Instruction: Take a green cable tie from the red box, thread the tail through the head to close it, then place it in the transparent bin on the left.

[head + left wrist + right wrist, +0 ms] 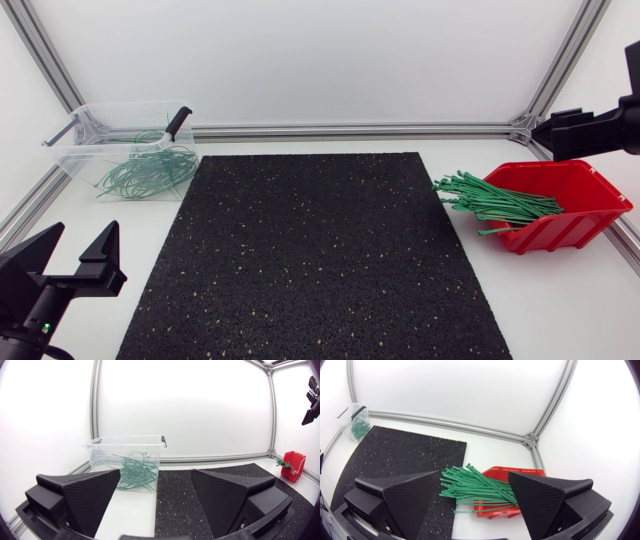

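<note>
Nearest the overhead camera sat the left hand (80,240), low at the near left corner of the white surface (560,300), just off the left edge of a black flecked mat (310,260). Its two broad black fingers stood wide apart with nothing between them. Seen from its own wrist, it faced across the surface toward the transparent bin (70,150), well ahead of it.

That bin stood at the far left corner, beside the mat's far left corner. Inside lay a loose tangle of closed green loops (140,172). A black latch (178,122) showed on its rim.

At the far right, the right hand (475,477) was held up in the air, its fingers also spread wide and empty. From its wrist camera, it looked down on the red box (570,235) and its contents, which lay below and ahead of the fingers without touching them.

The red box rested on the white surface just beyond the mat's right edge, its open front turned toward the mat. A bundle of straight green cable ties (495,200) lay in it. Their long axes ran roughly side to side across the surface, from inside the box out toward the mat. The free ends fanned out past the box's front lip and stopped near the mat's edge. These ends were the heads.
</note>
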